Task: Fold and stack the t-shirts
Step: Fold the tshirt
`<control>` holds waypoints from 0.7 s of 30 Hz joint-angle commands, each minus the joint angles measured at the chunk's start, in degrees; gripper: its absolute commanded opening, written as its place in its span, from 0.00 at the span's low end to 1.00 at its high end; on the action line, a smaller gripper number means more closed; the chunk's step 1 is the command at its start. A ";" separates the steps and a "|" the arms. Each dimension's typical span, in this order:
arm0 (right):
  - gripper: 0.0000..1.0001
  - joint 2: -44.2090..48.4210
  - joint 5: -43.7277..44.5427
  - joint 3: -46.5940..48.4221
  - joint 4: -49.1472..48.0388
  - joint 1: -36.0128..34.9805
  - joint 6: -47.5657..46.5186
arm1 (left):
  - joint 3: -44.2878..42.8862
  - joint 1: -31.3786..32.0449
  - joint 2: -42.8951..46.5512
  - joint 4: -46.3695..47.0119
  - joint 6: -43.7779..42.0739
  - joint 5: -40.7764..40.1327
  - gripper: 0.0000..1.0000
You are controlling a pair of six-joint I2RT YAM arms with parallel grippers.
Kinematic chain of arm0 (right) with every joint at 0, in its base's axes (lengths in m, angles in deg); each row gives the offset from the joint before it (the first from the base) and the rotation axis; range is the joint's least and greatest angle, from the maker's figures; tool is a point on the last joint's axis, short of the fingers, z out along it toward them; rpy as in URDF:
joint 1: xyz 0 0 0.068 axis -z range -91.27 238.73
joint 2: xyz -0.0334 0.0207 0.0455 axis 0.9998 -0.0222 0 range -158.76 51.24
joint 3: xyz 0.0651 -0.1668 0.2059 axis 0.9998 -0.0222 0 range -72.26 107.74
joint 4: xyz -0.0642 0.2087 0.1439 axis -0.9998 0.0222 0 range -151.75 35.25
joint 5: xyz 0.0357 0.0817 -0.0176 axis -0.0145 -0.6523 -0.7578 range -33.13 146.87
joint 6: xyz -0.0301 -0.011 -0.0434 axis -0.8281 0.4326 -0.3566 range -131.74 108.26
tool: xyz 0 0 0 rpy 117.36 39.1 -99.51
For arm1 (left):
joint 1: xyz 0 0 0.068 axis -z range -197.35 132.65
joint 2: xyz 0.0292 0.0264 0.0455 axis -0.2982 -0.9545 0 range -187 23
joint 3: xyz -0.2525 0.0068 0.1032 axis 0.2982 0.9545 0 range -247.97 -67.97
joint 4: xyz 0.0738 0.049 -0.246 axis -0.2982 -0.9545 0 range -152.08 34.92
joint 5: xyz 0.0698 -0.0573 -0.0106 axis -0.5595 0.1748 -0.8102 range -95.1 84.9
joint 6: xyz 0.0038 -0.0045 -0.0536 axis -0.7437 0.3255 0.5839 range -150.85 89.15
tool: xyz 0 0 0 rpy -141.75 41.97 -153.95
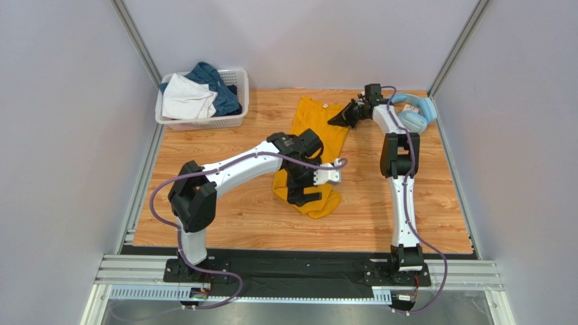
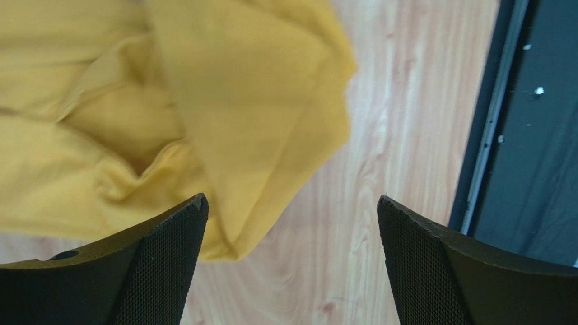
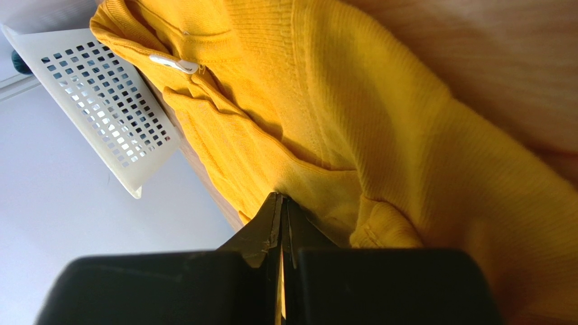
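A mustard-yellow t-shirt (image 1: 317, 125) lies lengthwise in the middle of the wooden table, its near end bunched up (image 2: 224, 115). My left gripper (image 1: 306, 195) hovers over that near end. It is wide open (image 2: 292, 210), with nothing between its fingers and the cloth's corner beside the left one. My right gripper (image 1: 335, 122) is at the shirt's far right edge. It is shut (image 3: 281, 198), with its tips pinching a fold of the yellow cloth (image 3: 380, 122). A white t-shirt (image 1: 186, 98) and a dark teal one (image 1: 218, 84) lie in the basket.
The white lattice basket (image 1: 203, 124) stands at the far left corner of the table; its wall (image 3: 115, 101) also shows in the right wrist view. Light-blue headphones (image 1: 415, 112) lie at the far right, behind the right arm. A dark rail (image 2: 529, 135) borders the table's near edge.
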 commanded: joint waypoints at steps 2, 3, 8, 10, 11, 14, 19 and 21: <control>0.00 -0.40 5.32 0.65 2.20 0.33 -1.36 | 0.30 2.34 -2.50 3.99 2.07 3.36 1.00; 0.00 -0.58 5.32 0.74 2.11 0.42 -1.45 | -2.40 2.43 -3.82 3.04 2.95 2.58 1.00; 0.00 -0.93 4.62 0.30 2.02 0.16 -1.71 | -13.32 2.43 -14.63 -1.28 5.95 3.71 1.00; 0.00 -0.58 4.70 -0.40 1.94 0.24 -2.32 | -15.52 2.43 -16.91 0.73 6.30 2.66 1.00; 0.00 -0.23 4.79 -1.01 2.02 0.24 -2.50 | -16.13 2.43 -17.79 1.26 6.39 2.48 1.00; 0.00 -0.05 4.62 -1.19 2.02 0.24 -2.68 | -19.65 2.52 -21.31 0.40 7.00 2.66 1.00; 0.00 -0.14 4.27 -1.19 1.93 0.16 -2.68 | -20.01 2.43 -23.87 -0.92 6.31 2.74 0.92; 0.00 -0.14 4.26 -1.19 1.93 0.33 -2.68 | -21.05 2.43 -24.04 -3.72 5.95 5.19 0.78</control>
